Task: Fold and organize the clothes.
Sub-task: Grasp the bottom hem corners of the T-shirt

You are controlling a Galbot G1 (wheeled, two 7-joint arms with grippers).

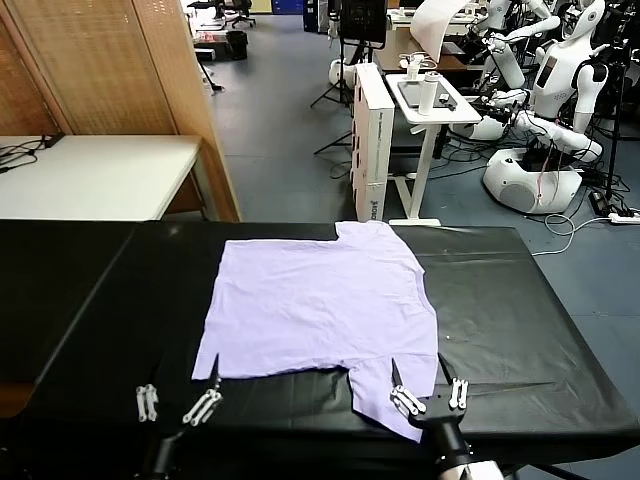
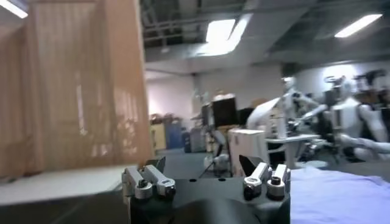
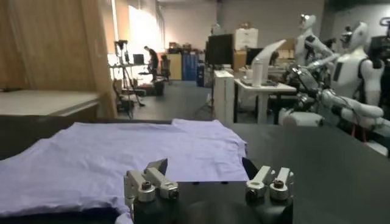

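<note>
The clothes are one lavender T-shirt, spread flat on the black table, with one sleeve reaching toward the near edge. My left gripper hovers open just off the shirt's near left corner, with nothing between its fingers. My right gripper is open at the near sleeve and empty too. The left wrist view shows the left gripper with jaws wide apart and the shirt off to one side. In the right wrist view the right gripper faces the shirt lying ahead.
A white table and a wooden screen stand beyond the black table's far left. A white cart with a bottle and several white robots occupy the floor behind on the right.
</note>
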